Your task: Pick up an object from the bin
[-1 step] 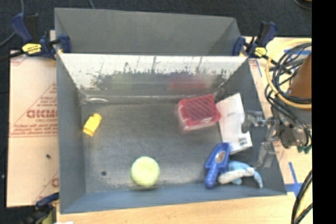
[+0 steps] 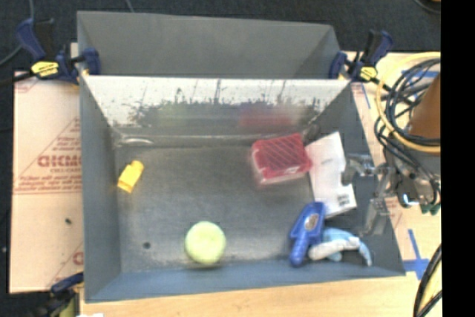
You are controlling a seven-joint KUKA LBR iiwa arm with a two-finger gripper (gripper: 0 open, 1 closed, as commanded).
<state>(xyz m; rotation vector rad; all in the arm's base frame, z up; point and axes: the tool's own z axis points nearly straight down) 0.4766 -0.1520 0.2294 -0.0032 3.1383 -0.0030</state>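
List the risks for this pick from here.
1. The claw hangs by the bin's right wall; going down there may strike the wall.
2. Nearest things are bunched: blue tool, pale blue piece and white packet lie close together, so a grab may catch two or slip.

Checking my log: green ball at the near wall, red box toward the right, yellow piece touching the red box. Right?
Not quite. In the camera view the yellow piece lies alone at the left, well apart from the red box. The green ball at the near wall and the box's place are right.
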